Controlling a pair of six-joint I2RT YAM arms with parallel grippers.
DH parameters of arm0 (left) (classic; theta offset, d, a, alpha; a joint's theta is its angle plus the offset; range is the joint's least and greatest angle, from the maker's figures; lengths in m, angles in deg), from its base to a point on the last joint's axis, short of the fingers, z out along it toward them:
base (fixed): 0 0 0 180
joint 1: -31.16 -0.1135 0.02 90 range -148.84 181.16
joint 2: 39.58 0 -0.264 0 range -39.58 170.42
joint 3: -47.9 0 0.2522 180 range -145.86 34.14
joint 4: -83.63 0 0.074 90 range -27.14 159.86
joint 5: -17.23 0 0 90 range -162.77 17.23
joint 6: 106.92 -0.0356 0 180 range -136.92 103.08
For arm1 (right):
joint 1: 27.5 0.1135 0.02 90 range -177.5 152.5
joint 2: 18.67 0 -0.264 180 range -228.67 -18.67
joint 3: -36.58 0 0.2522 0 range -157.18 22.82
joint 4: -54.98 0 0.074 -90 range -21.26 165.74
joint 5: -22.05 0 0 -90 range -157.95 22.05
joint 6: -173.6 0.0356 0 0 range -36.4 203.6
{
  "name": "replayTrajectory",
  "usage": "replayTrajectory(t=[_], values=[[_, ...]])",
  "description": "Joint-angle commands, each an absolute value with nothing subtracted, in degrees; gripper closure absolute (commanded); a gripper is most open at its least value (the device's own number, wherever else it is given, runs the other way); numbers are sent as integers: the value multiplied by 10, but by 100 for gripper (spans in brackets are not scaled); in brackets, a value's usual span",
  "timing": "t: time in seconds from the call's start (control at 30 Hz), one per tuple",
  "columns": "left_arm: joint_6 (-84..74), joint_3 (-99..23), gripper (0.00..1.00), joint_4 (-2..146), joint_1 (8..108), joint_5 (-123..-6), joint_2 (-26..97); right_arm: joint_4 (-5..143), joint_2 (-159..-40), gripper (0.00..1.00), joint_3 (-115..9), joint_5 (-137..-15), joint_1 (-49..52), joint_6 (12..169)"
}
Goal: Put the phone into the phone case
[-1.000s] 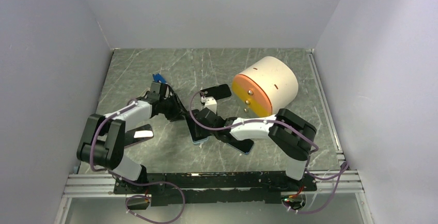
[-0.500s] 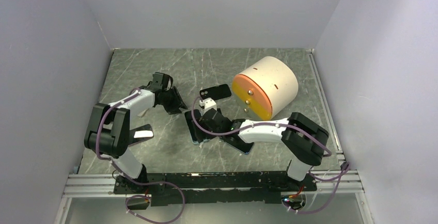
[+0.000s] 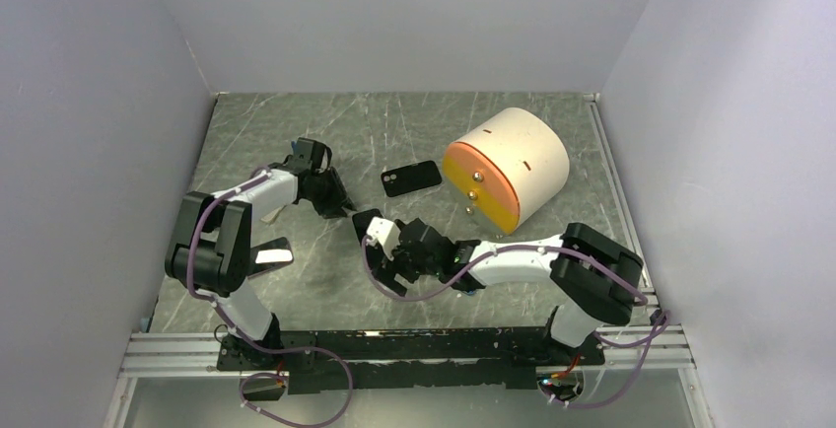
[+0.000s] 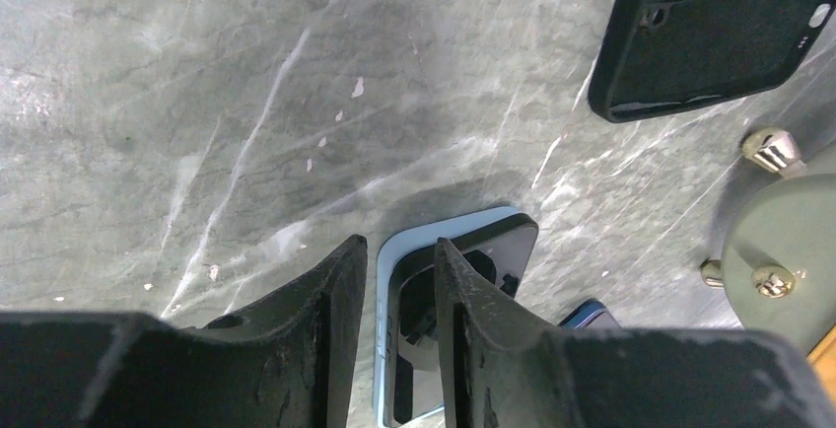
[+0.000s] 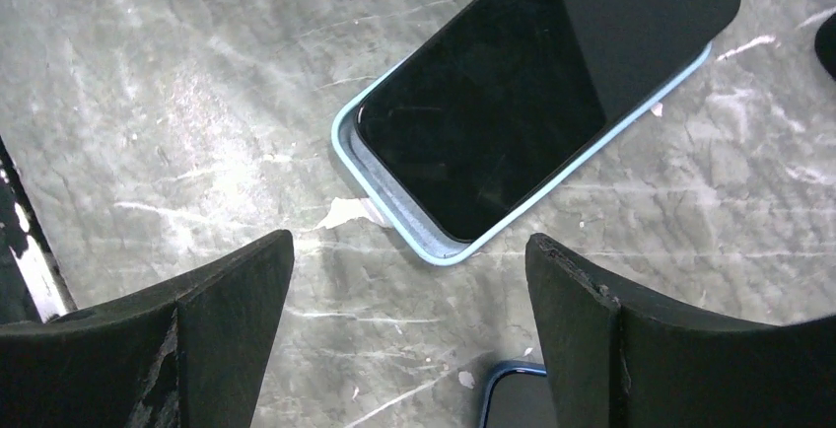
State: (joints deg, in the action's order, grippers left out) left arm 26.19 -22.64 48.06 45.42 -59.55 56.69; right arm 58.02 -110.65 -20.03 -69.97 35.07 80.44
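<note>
Near the middle of the table (image 3: 296, 132), between the two hands, the phone (image 5: 493, 103) lies screen up inside the light-blue case (image 5: 389, 206), both flat on the marbled grey surface; at the end nearer the right wrist camera a strip of the case's pale lining shows between the phone's edge and the rim, and whether the far end is pressed fully home I cannot tell; from above only one dark end of the phone (image 3: 367, 221) shows, the rest hidden under the right arm; the right hand (image 5: 409, 241) hangs over the table with the case just ahead of its fingertips in its own camera's view, its fingers (image 5: 227, 320) spread wide, holding nothing and clear of the case; the left hand (image 4: 399, 246) is close by the end that shows from above, its fingers (image 4: 315, 339) drawn near each other with only a narrow slit between them, through which the case's rim and the phone's glass appear; nothing is clamped there, and whether the tips touch the case I cannot tell; beyond the left hand a black case (image 4: 720, 34) lies apart, its camera cut-out showing; just beside the right hand the corner of a dark-blue-edged phone (image 5: 513, 398) pokes into view; farther right a cream drum (image 3: 518, 157) with an orange face and metal studs lies on its side; another dark phone (image 3: 268, 255) lies by the left arm.
</note>
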Motion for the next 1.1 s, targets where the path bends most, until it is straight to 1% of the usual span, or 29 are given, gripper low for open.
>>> replayTrajectory(t=[0.0,0.17,0.33,0.5,0.63,0.8,0.93,1.07], values=[[257,-216,64,493,453,-587,565,538,-1088,10,-191,-702,356,710],[258,-207,63,500,453,-584,567,560,-1111,10,-207,-682,358,703],[258,-202,64,507,454,-576,569,524,-1121,11,-196,-628,360,706],[256,-194,68,511,456,-572,565,500,-1131,15,-194,-588,362,711],[261,-184,70,527,466,-552,568,482,-1136,16,-189,-581,364,713],[265,-170,73,526,482,-555,562,458,-1143,17,-180,-570,365,715],[259,-165,71,511,483,-576,552,456,-1130,17,-173,-587,366,710],[250,-182,71,492,483,-593,551,468,-1095,13,-165,-625,368,686]])
